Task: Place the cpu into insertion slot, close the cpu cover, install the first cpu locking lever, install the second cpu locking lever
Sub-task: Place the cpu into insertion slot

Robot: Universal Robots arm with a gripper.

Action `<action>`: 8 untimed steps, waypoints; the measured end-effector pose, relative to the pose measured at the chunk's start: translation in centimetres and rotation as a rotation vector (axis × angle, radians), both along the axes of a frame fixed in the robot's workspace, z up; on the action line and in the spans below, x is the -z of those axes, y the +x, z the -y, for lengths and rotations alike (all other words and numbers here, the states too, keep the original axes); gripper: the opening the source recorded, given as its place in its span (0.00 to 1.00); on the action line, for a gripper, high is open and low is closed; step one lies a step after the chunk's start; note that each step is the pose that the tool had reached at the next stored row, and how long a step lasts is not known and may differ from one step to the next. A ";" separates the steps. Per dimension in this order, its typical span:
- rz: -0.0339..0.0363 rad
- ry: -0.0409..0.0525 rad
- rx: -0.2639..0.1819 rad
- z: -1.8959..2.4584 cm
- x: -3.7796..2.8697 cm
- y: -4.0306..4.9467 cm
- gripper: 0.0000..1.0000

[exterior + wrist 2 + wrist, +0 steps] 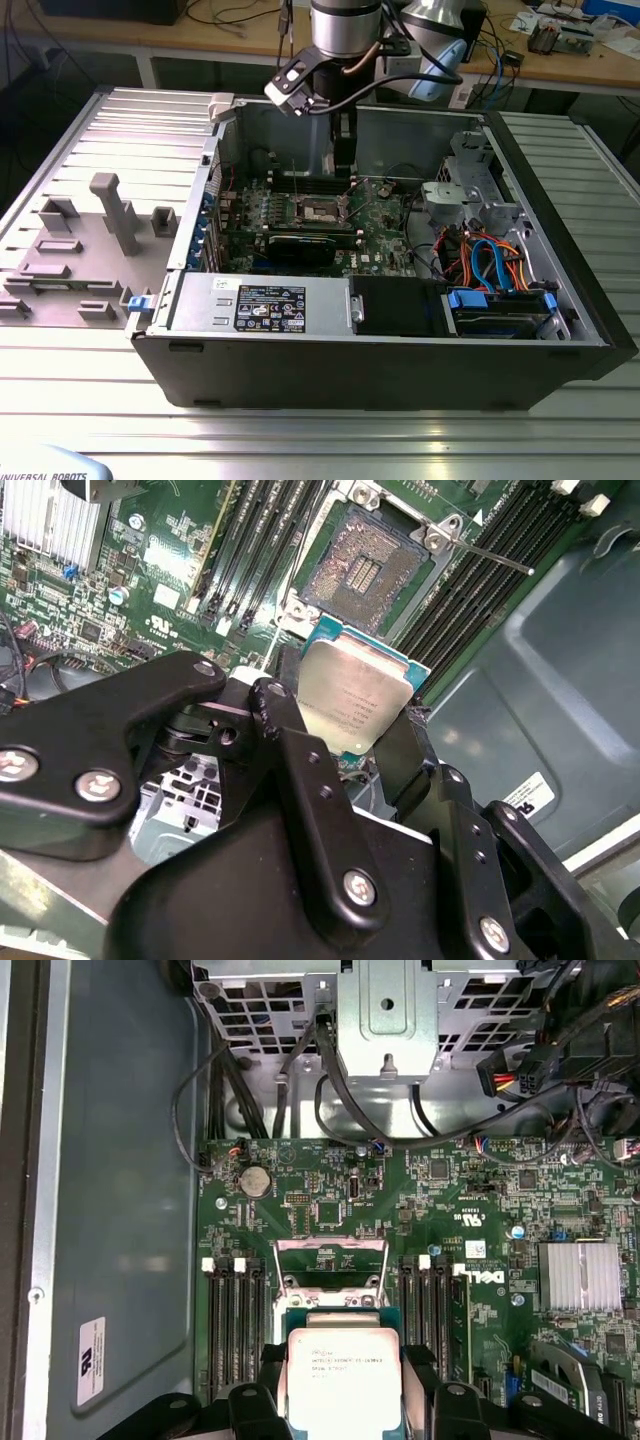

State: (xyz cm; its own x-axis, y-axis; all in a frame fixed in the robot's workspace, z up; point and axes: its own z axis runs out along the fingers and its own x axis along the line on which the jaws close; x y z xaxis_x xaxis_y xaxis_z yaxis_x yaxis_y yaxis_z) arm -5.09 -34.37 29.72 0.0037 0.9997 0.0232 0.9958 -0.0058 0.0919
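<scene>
Currently black hand (352, 720) grips the flat square silver-topped cpu (340, 1385), over the bare dark-centred square insertion slot (365, 570) on the green circuit board (330, 1190) inside the open black computer case (380, 370).

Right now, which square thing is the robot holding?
The silver-topped chip, pinched in the end effector. The other square, the dark socket on the green board, sits empty.

Exterior view overlooks the case (380, 385); both wrist views closely face its motherboard (320, 1185) (165, 575).
</scene>
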 end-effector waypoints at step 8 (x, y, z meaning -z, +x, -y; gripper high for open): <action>-0.0001 -0.0001 0.000 0.00 0.46 0.00 0.54</action>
